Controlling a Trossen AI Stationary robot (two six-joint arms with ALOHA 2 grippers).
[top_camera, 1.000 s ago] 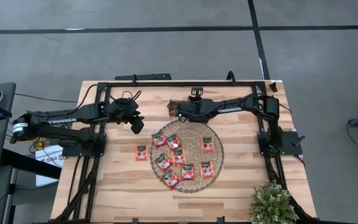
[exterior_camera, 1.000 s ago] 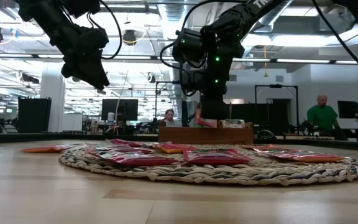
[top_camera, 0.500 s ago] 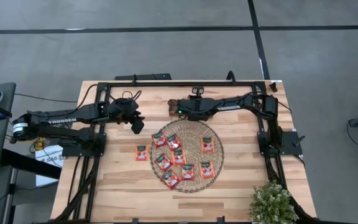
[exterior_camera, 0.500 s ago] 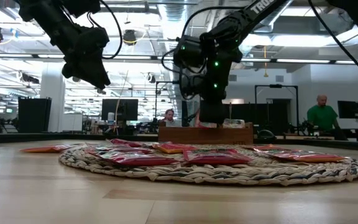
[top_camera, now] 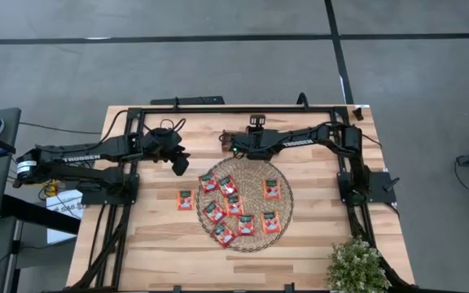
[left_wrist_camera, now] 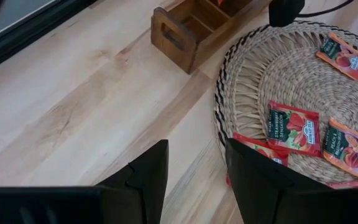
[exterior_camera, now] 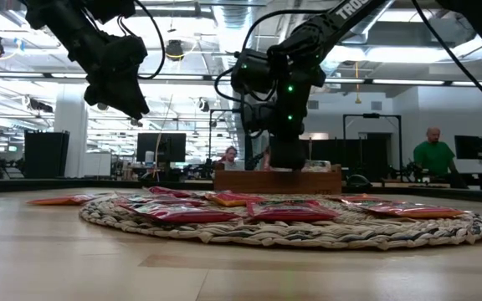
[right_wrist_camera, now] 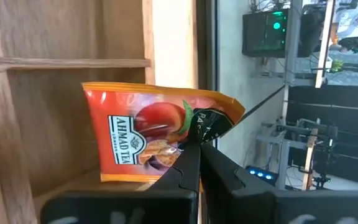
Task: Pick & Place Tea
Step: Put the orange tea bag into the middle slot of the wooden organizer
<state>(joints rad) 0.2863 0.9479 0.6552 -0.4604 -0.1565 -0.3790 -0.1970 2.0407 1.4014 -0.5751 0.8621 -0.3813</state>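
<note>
From above, you see the round woven mat in the middle of the tabletop, carrying eight red-orange tea sachets spread flat. One more sachet lies just off the mat's left edge on bare wood. The wooden tray sits just behind the mat, mostly covered by your right arm. That arm reaches in from the right side, and the right gripper is over the tray. Your left arm stretches from the left edge, with the left gripper clear of the mat, to its left and toward the back.

At table height, the sachets lie flat on the mat. The tray stands behind it, and the right gripper points at a slant down into the tray. The left gripper hangs well above the tabletop. A person in a green top stands in the room beyond.

From the left wrist, the left jaws stand wide apart with nothing between them. You see the tray's end beside the mat's rim, with several sachets on the mat.

From the right wrist, the right jaws are pinched narrow on the corner of one orange sachet, which stands upright in a tray compartment, against the wooden wall.
</note>
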